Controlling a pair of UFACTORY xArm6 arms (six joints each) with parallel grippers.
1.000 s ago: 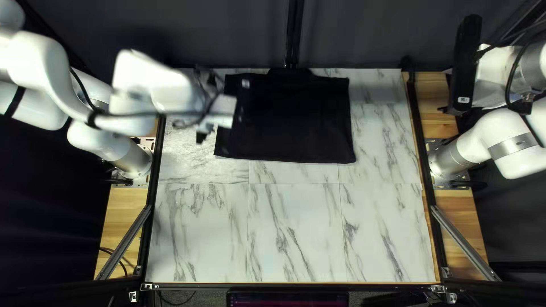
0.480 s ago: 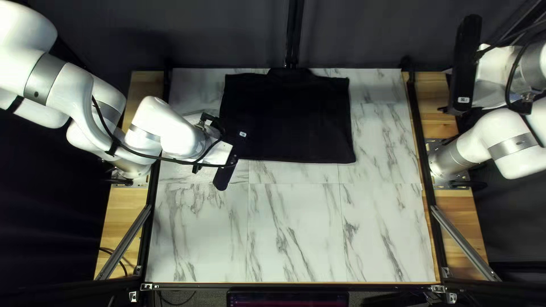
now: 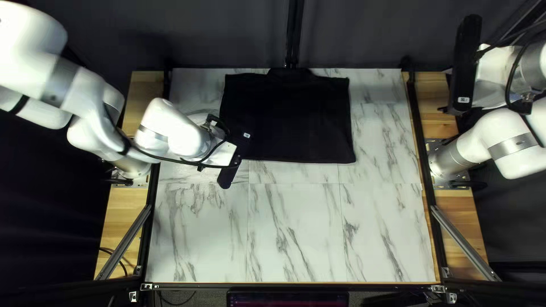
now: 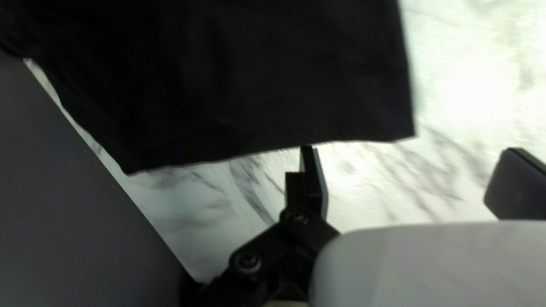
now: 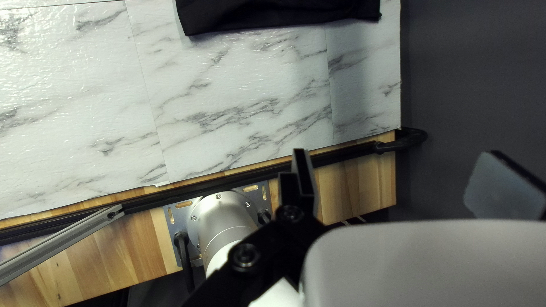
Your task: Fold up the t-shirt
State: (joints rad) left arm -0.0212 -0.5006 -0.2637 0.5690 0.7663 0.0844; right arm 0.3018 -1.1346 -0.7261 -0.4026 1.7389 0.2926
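Note:
The black t-shirt [image 3: 290,116] lies flat as a rough rectangle by the table's far edge, its collar side toward the curtain. My left gripper [image 3: 227,175] is over the shirt's left edge, one finger partly showing from above. In the left wrist view the same gripper [image 4: 412,170] is open, and the shirt [image 4: 256,79] spreads ahead, its edge passing near one fingertip. My right gripper [image 3: 464,68] is raised beyond the table's right edge. In the right wrist view this gripper [image 5: 405,170] stands open with nothing between its fingers; part of the shirt [image 5: 273,14] shows far ahead.
The marble-patterned table top [image 3: 296,227] extends from the shirt to the near edge. Dark rails run along both sides, with a wooden strip [image 3: 432,113] and my right arm's base [image 3: 449,159] beyond the right one. A dark curtain [image 3: 227,34] hangs behind.
My left arm swung toward the near edge and slightly right, then shifted a little further right. My right arm and the shirt have stayed where they were.

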